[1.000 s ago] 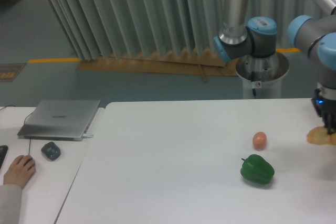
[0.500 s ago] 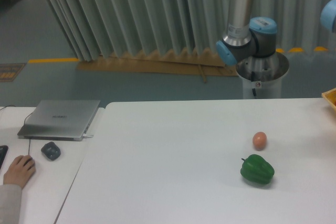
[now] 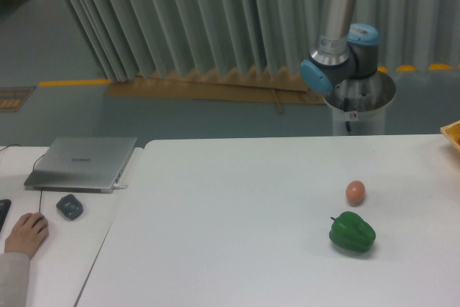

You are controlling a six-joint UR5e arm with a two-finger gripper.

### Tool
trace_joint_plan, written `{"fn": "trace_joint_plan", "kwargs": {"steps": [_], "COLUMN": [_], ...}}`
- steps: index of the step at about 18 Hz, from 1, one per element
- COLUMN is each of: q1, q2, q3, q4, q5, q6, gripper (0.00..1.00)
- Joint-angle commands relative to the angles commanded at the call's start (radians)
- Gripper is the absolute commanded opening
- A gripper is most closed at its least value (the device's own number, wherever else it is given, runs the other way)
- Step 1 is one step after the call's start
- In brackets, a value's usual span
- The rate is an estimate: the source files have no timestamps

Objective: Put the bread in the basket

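We have one fixed view, set in front of the white table (image 3: 237, 213) and a little above it, facing across the tabletop toward the grey pleated curtain (image 3: 180, 19). It stands back, cutting the yellow-orange straight-rimmed basket (image 3: 453, 134) at the right edge.

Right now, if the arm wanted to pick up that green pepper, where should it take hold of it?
Probably from straight above, pinching the green pepper across its narrower front-to-back width. It lies on its side on the table, stem pointing left, with open space around it; the egg sits apart behind it. The tool is out of view.
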Motion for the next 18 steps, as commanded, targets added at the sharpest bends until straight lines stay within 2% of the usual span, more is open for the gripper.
{"fn": "trace_joint_plan", "kwargs": {"steps": [2,3,4,5,6,8,18], "q1": [0.020,0.020,0.022,0.022,0.020,0.020,0.017], "q2": [-0.003,-0.005,-0.005,-0.003,-0.003,-0.002,-0.002], "q3": [0.003,0.003,0.003,0.003,-0.001,-0.015,-0.015], "q4": [0.002,0.002,0.003,0.009,0.026,0.064,0.058], "q5": [-0.006,-0.006,-0.005,-0.002,-0.002,-0.006,-0.018], "q6": [0.031,0.044,0.051,0.052,0.051,0.051,0.048], "gripper": [0.29,0.41,0.42,0.74,1.00,1.00,1.00]}}
